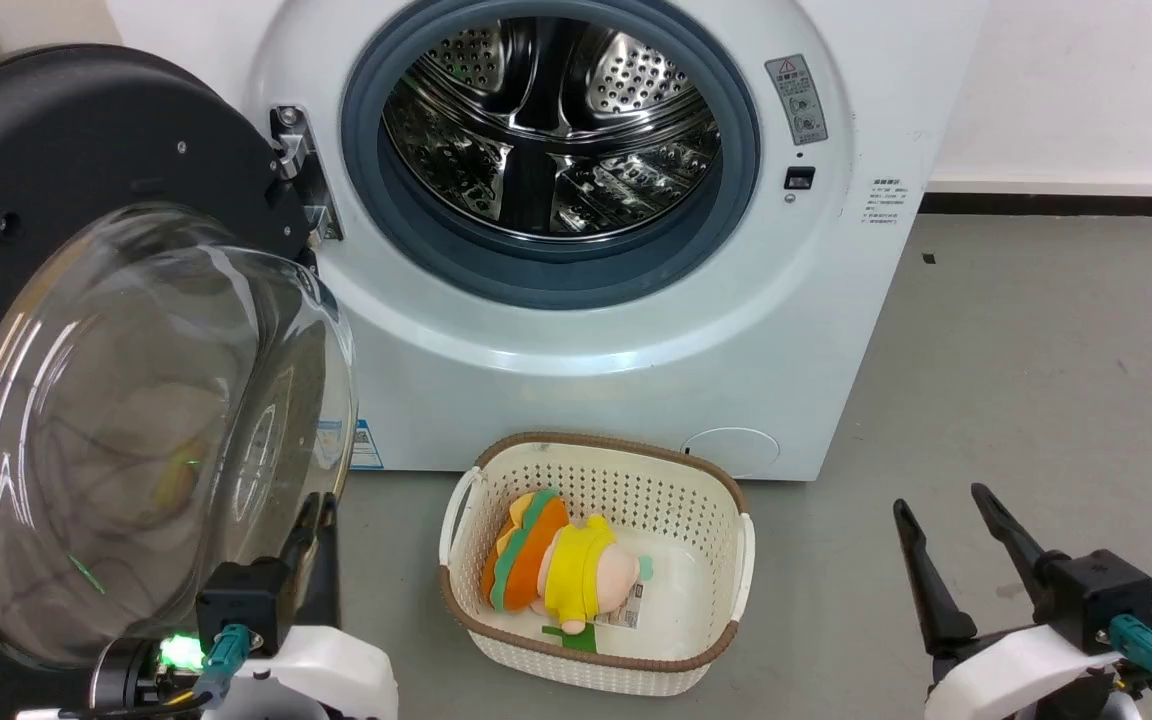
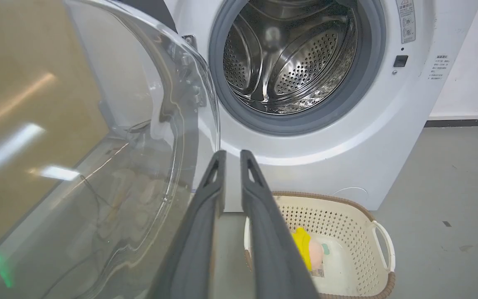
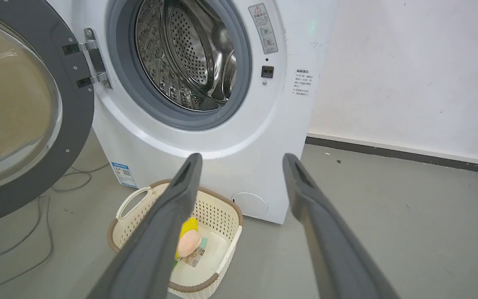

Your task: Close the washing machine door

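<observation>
The washing machine (image 1: 586, 380) stands ahead, its steel drum opening (image 1: 551, 130) uncovered. The washing machine door (image 1: 86, 130) is swung wide open to the left on its hinge (image 1: 301, 170), glass bowl bulging toward me. My left gripper (image 1: 320, 505) is shut with nothing between its fingers, close against the bowl's lower right edge; I cannot tell whether it touches. In the left wrist view the gripper (image 2: 230, 155) sits just right of the door glass (image 2: 98, 145). My right gripper (image 1: 936, 505) is open at the lower right, well apart from the door (image 3: 75, 133) and machine (image 3: 243, 137).
A cream perforated basket (image 1: 596, 440) holding a plush toy (image 1: 556, 565) sits on the grey floor right before the washer, between my grippers. Cables (image 3: 35, 232) lie on the floor under the open door. Bare floor (image 1: 1036, 380) runs to the right, up to a white wall.
</observation>
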You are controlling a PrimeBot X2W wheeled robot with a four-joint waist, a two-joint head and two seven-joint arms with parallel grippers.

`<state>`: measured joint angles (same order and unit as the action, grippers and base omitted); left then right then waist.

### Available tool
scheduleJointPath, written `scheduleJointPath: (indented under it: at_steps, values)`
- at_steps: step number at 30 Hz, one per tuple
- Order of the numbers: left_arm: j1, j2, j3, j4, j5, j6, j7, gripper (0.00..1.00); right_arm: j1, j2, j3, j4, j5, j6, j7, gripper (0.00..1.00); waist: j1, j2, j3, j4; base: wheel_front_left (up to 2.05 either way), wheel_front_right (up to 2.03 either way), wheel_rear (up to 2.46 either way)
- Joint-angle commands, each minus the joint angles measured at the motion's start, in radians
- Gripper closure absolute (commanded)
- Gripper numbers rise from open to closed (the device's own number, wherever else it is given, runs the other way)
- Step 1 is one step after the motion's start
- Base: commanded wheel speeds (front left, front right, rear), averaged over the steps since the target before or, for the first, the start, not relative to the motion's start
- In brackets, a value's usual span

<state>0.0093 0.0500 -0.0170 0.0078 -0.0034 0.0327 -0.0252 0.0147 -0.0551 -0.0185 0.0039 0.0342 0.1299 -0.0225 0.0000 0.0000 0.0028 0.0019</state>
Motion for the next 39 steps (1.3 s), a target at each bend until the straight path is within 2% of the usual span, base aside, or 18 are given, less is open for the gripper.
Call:
scheduleJointPath:
  at_steps: [1,11,23,39]
  values:
    - [-0.015,0.002,-0.003,0.000,-0.003,0.009,-0.011,1.00,0.001,0.001,-0.006,-0.005,0.011,0.000,-0.014,0.00,0.0000,0.0000,0.000,0.002,0.00,0.00,0.00]
    - [-0.050,0.007,0.005,-0.037,-0.016,0.015,-0.032,1.00,0.002,0.001,-0.015,-0.010,0.029,0.000,-0.034,0.00,0.0000,0.0000,0.003,0.021,0.00,0.00,0.00]
    - [-0.137,0.017,0.037,-0.114,-0.033,-0.004,-0.055,1.00,0.004,0.002,-0.030,-0.013,0.050,0.000,-0.057,0.00,0.0000,0.0000,0.013,0.074,0.00,0.00,0.00]
    - [-0.324,0.017,0.159,-0.177,-0.124,-0.073,-0.088,1.00,-0.002,0.002,-0.058,-0.012,0.067,0.000,-0.091,0.00,0.0000,0.0000,0.040,0.185,0.00,0.00,0.00]
